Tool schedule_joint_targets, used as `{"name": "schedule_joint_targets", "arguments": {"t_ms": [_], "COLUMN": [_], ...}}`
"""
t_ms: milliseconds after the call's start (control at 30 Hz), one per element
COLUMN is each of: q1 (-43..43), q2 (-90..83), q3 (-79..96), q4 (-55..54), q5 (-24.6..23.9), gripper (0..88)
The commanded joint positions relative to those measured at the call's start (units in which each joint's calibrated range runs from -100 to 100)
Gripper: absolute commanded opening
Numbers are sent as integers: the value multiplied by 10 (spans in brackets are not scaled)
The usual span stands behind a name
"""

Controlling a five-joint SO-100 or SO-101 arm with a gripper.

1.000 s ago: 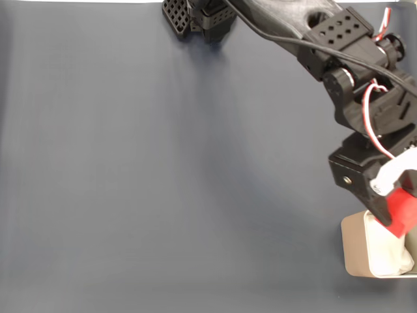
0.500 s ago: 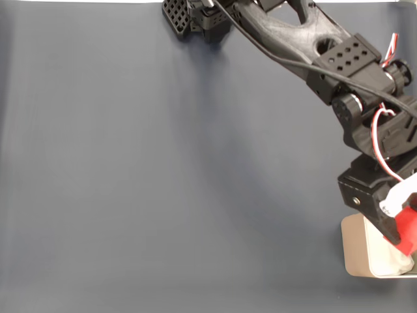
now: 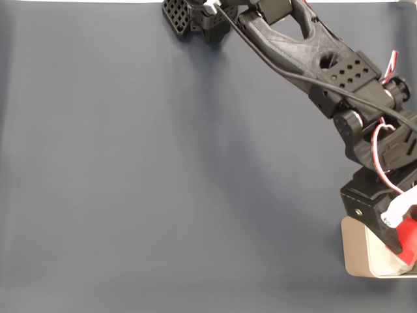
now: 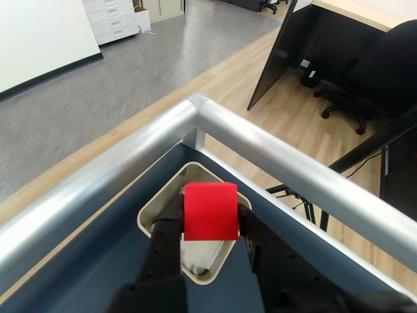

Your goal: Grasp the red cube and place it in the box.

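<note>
1. Red cube (image 3: 408,238) in the fixed view: pinched in the hand (image 3: 399,236) at the far right edge, partly cut off by the frame. Clamped between the two black fingers of the hand.
2. Same view: hangs over the box (image 3: 355,251), which sits on the dark blue-grey table (image 3: 163,182) in the lower right corner. White lining of the box just visible beneath the cube. Cannot tell from here whether the cube touches the lining or hovers above it.
3. Same view: black arm (image 3: 313,59) stretched from its base at the top of the picture, diagonally down to the box, with red and white wires near the wrist.
4. Wrist view: red cube (image 4: 210,211) square in the middle, gripped on both sides by the dark fingers (image 4: 171,218) of the hand (image 4: 210,229), so closed on the cube, not spread.
5. Same view: box (image 4: 151,215) directly behind and beneath the cube, beige rim showing around it, white lining under the fingertips. Silver rail of the table edge (image 4: 273,153) beyond, then office floor and a chair.
6. Progress, as a judgement: grasp done, carry done, cube lined up over the box. Left to do: lower if needed, open the fingers, let the cube drop onto the lining, pull away.
</note>
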Motion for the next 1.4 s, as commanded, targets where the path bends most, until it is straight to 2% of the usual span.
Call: {"name": "schedule_joint_targets", "arguments": {"t_ms": [0,1000,1067,1167,1367], "q1": [-8,-11,-11,-9,-6], "q2": [-2,14,14,8,1], "q3": [-36,-36,-36,-31,-35], "q4": [-18,-26,-25,-23,-19], "q5": [-4,-13,-17,-25,-20], "gripper": [70,85,131,299,419]}}
